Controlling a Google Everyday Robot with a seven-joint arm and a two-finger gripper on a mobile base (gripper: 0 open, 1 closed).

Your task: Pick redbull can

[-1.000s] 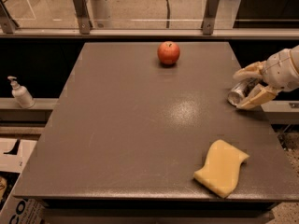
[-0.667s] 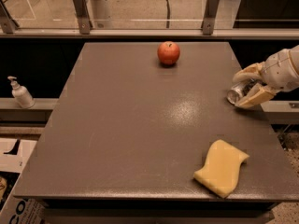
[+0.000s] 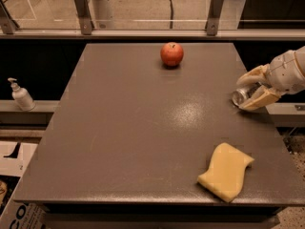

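Can (image 3: 240,96) at right edge of table (image 3: 138,132), on its side, round end facing left toward camera, silver body between gripper fingers (image 3: 253,74). Gripper (image 3: 241,95) reaches in from right, one pale finger above can, one below, both pressed against it, pinching can. Apple (image 3: 171,54) upright at far middle of table, well apart from can. Yellow sponge (image 3: 226,171) near front right corner, below gripper. Pump bottle (image 3: 21,95) on ledge left of table

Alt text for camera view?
A robot gripper from the right meets a silvery can lying at the right edge of a grey table. A red apple sits at the far side, a yellow sponge front right.
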